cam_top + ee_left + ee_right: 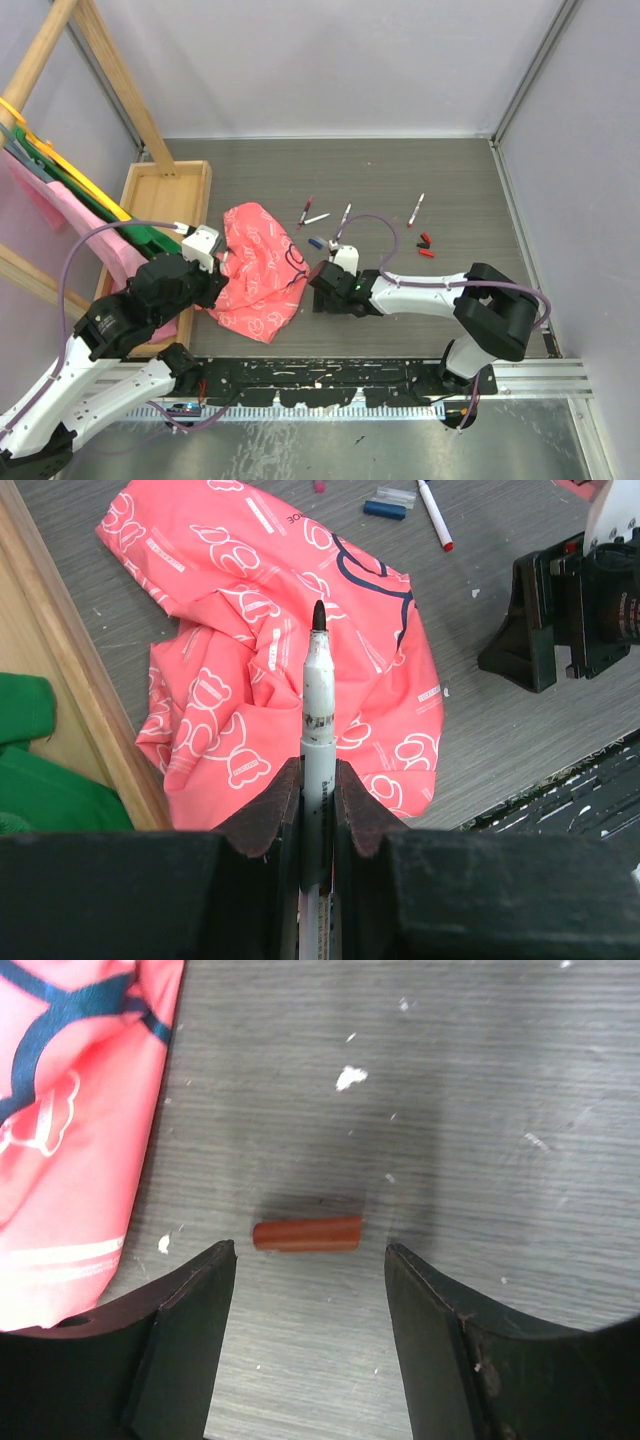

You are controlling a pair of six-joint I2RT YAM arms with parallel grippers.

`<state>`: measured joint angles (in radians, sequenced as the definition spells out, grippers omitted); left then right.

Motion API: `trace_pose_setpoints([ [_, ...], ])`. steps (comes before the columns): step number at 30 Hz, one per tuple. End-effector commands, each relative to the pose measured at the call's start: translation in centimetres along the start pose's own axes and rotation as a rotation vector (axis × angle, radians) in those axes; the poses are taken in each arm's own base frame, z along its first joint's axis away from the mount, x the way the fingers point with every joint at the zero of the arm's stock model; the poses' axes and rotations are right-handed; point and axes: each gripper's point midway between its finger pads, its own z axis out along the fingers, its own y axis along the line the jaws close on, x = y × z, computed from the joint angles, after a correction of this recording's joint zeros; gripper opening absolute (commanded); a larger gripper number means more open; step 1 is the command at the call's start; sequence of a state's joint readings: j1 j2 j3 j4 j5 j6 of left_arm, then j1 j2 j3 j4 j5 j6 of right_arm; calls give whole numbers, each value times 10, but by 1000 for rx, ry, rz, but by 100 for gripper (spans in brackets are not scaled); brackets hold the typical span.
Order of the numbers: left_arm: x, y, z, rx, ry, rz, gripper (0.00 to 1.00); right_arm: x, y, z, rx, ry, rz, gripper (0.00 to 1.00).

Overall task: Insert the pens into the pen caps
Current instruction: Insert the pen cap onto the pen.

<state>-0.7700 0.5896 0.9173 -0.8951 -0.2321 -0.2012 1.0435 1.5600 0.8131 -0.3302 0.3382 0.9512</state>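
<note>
Black rubber-faced fingers of the left gripper (318,780) are pinched narrow on a thin white-barrelled marker pen with a black tip (319,695). The pen points forward out of the grip, above a crumpled pink cloth printed with white outlines (250,630). Beside the cloth's right edge, the right gripper (310,1260) hangs low over the grey wood-grain table (480,1110) with its jaws spread wide and holding nothing. A short dark red plastic cap (306,1233) lies on its side in the gap just off the fingertips, touching neither. Farther out, a small blue cap (316,242) rests on the table just past the cloth. Beyond it, four loose white pens (344,222) are scattered across the middle of the table. A small red cap (426,253) lies to the right, near the rightmost pen. At the far left stands a shallow wooden tray (165,195).
</note>
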Motion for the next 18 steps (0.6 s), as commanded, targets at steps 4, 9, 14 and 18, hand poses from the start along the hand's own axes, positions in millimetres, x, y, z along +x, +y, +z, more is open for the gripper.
trace_pose_setpoints([
  [4, -8, 0, 1, 0, -30, -8, 0, 10, 16, -10, -45, 11, 5, 67],
  [9, -7, -2, 2, 5, -24, -7, 0, 3, 16, -3, -22, -14, -20, 67],
  [14, -7, -2, 2, 6, -25, -8, 0, 0, 17, 9, -8, -1, -54, 68],
  [18, -7, -1, 1, 5, -27, -9, 0, -4, 19, 14, -5, 0, -61, 67],
])
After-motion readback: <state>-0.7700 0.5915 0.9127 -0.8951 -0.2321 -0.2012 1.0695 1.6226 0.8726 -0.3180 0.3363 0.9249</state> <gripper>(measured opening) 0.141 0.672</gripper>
